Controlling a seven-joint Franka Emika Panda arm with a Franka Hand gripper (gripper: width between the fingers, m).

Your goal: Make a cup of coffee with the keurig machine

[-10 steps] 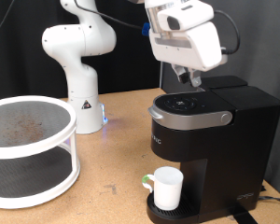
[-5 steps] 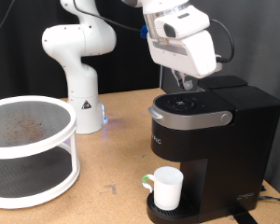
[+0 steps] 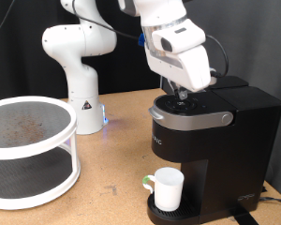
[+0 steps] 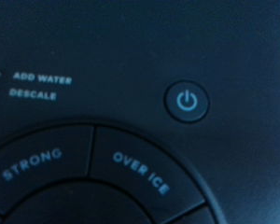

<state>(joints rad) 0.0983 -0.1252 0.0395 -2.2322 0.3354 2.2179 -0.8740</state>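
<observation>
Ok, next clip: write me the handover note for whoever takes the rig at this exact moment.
Gripper: right over the coffee machine's top panel; fingers not readable.
Wrist view: shows the panel close up, with the lit power button and the STRONG and OVER ICE buttons.
Mug: upright on the drip tray under the spout.
Done: mug placed, lid down.
Left: no coffee flow visible; brewing not confirmed.

Gripper (image 3: 183, 93) seemingly touches keurig machine (image 3: 211, 141) above cup (image 3: 166, 188).
</observation>
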